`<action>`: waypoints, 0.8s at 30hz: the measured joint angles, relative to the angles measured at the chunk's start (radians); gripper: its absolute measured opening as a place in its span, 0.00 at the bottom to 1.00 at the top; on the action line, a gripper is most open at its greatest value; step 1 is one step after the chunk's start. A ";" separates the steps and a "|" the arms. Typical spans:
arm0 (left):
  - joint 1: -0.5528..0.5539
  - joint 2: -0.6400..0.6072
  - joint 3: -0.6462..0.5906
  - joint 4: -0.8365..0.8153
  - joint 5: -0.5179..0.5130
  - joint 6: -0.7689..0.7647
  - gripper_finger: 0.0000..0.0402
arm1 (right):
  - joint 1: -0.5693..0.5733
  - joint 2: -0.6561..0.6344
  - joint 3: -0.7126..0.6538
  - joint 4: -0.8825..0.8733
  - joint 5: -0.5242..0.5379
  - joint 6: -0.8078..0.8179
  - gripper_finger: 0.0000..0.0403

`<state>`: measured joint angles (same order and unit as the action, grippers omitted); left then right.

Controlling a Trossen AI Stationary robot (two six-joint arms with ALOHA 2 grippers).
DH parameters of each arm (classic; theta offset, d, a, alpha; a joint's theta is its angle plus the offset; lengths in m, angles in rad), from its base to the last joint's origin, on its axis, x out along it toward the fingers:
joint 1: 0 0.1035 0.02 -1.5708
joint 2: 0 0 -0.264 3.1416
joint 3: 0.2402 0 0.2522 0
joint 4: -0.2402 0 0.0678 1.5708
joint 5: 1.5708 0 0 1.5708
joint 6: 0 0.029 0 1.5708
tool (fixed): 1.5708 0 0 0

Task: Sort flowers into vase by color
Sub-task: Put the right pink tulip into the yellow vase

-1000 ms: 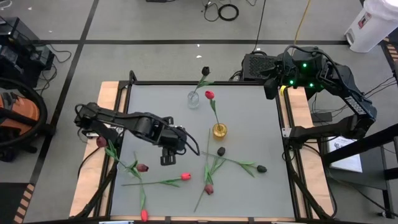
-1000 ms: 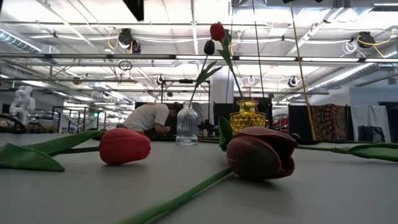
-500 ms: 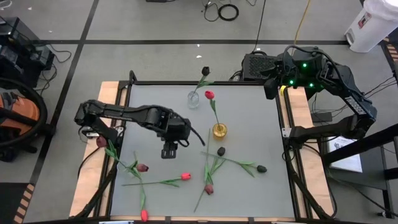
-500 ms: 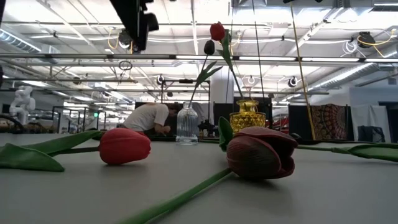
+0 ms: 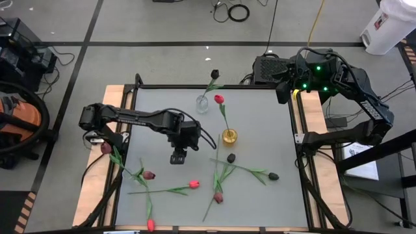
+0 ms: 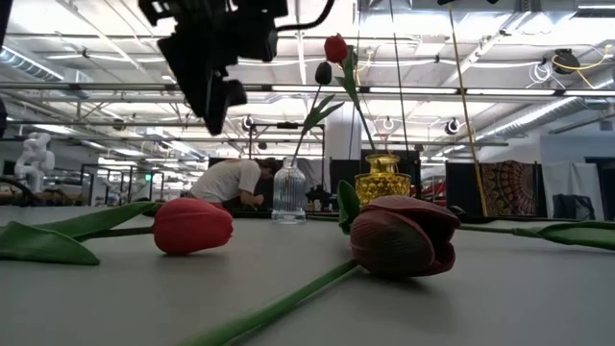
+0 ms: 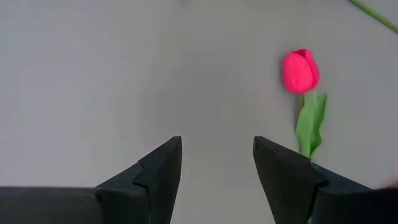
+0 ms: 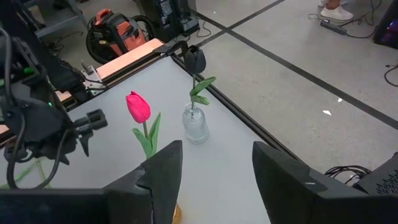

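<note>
left gripper [image 5: 177,158] hovers, fingers open and empty, mid-table above the loose flowers [image 5: 194,184] near the front; lower squarely over one stem. right gripper [image 8: 214,168] waits open, far right.

Right end effector [image 8: 216,167]: fingers apart, nothing between them. Beyond it on the bench [image 8: 249,163]: clear vase [image 8: 196,126] holding black tulip [image 8: 195,59]; pink tulip [image 8: 138,107] upright nearby.

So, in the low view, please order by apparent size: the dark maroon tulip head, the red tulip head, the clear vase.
1. dark maroon tulip head, though it lies nearest the camera
2. red tulip head
3. clear vase, farther back, so its true size is unsure
</note>
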<state>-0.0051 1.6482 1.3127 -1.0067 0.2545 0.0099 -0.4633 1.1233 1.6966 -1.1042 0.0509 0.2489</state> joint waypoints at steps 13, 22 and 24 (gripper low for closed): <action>-0.015 0.000 -0.148 0.161 0.137 -0.009 0.51 | 0.000 0.000 0.000 0.000 0.000 0.000 0.46; -0.045 0.001 -0.161 0.243 0.251 -0.004 0.51 | 0.000 0.000 0.000 0.000 0.000 0.000 0.46; -0.050 0.001 -0.161 0.242 0.272 -0.004 0.51 | 0.000 0.000 0.000 0.000 0.000 0.000 0.46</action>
<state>-0.0549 1.6489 1.1515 -0.7643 0.5265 0.0058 -0.4629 1.1233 1.6963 -1.1041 0.0509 0.2489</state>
